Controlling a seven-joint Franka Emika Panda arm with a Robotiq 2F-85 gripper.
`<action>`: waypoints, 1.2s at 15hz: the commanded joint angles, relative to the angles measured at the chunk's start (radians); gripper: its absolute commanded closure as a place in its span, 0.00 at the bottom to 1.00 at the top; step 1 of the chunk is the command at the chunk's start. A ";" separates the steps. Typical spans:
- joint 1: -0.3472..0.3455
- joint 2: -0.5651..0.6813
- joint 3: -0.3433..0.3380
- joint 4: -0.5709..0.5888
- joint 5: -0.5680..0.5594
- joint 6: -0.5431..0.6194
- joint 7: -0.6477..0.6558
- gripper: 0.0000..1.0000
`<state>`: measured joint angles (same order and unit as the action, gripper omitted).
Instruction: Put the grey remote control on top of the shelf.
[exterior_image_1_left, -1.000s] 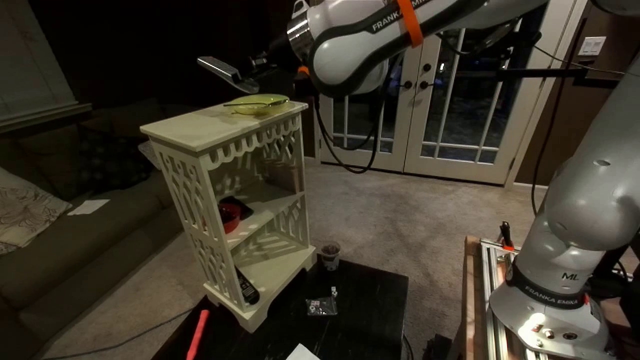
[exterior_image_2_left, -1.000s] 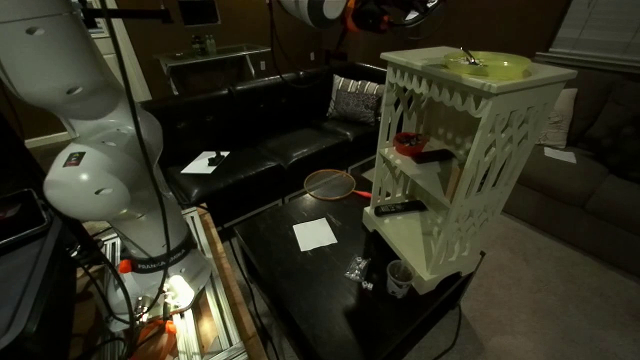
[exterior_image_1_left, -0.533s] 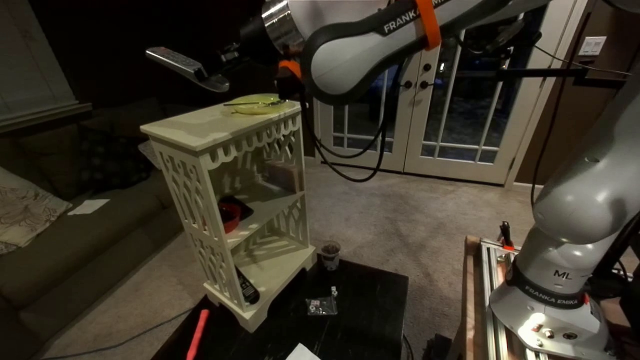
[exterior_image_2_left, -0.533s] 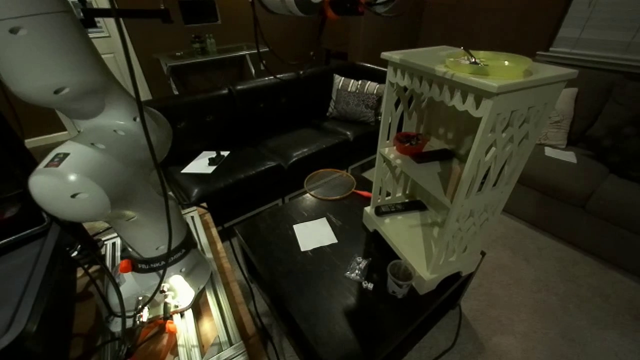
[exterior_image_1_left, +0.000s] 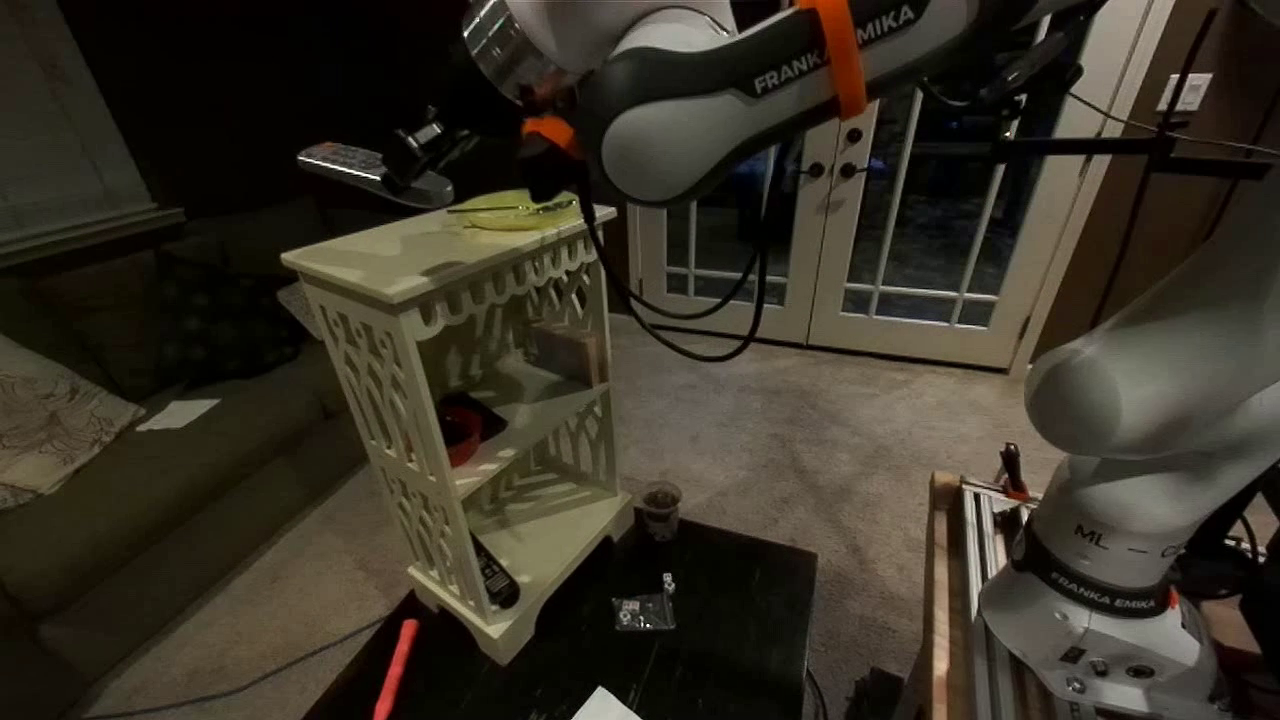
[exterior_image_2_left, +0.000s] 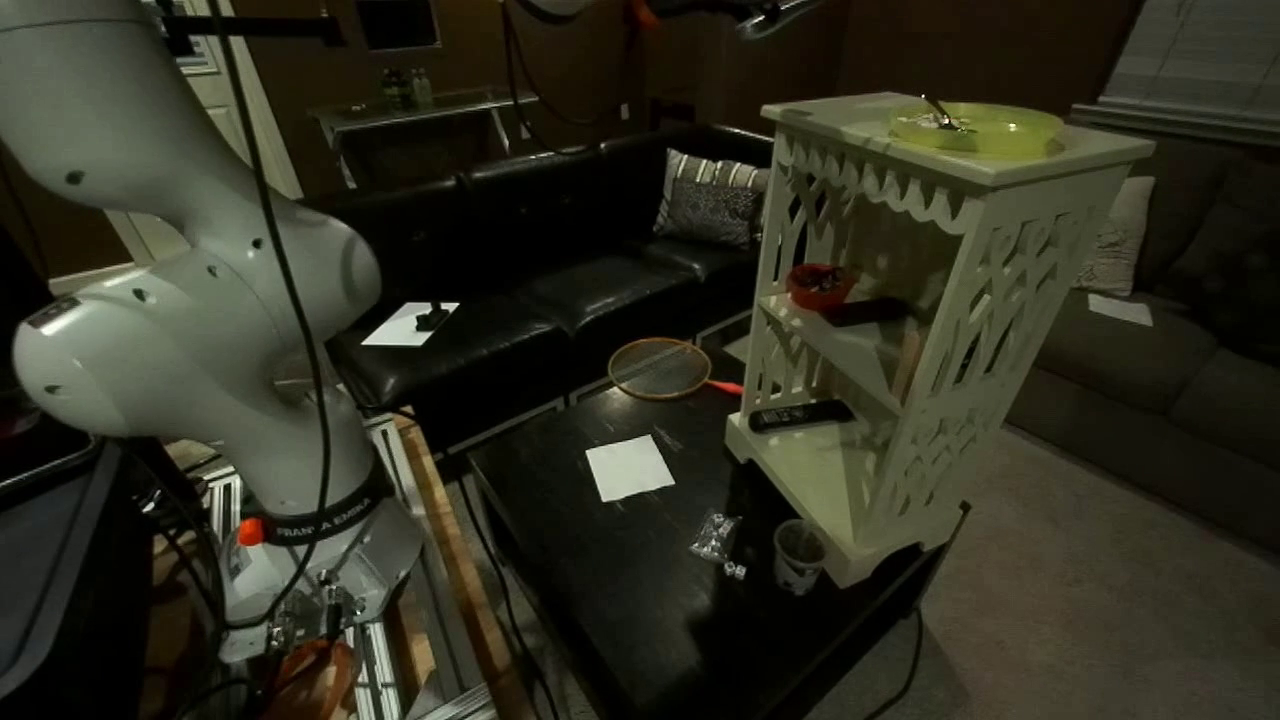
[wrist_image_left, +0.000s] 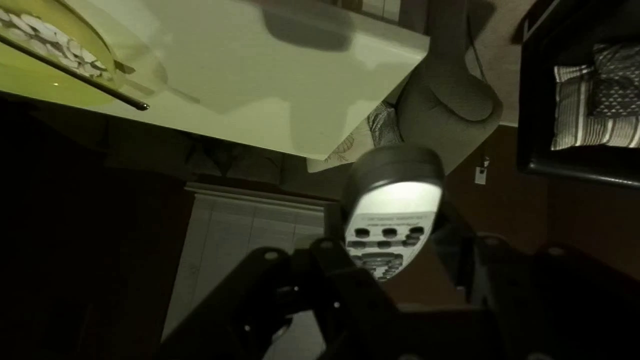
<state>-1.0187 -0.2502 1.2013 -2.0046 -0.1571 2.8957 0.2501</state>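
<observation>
The grey remote control (exterior_image_1_left: 340, 165) is held in the air above the shelf (exterior_image_1_left: 365, 262), a cream-white unit with lattice sides and a flat top. My gripper (exterior_image_1_left: 412, 165) is shut on the remote. In the wrist view the remote (wrist_image_left: 395, 212) stands between the two dark fingers (wrist_image_left: 392, 230), its button face partly toward the camera. The shelf's top (wrist_image_left: 235, 75) lies beyond it, with a shadow on it. In an exterior view the remote (exterior_image_2_left: 778, 18) shows at the upper edge, higher than the shelf's top (exterior_image_2_left: 830, 118). The gap between remote and top is hard to judge.
A yellow-green dish (exterior_image_2_left: 1000, 130) with a utensil stands on one end of the shelf top. A red bowl (exterior_image_2_left: 820, 288) is on the middle tier. A black remote (exterior_image_2_left: 800, 415) lies on the bottom tier. A cup (exterior_image_2_left: 800, 558) stands on the black table (exterior_image_2_left: 600, 570).
In an exterior view the arm has moved left with the remote, over the shelf top. Over the last half second the gripper has moved level and the remote has turned, lying flatter.
</observation>
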 joint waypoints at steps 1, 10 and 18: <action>-0.204 -0.021 0.192 0.084 -0.059 -0.074 0.129 0.77; -0.670 -0.185 0.540 0.222 0.209 -0.184 0.130 0.77; -0.884 -0.344 0.674 0.379 0.427 -0.267 0.132 0.77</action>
<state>-1.8347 -0.5018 1.8555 -1.7166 0.1937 2.6764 0.3833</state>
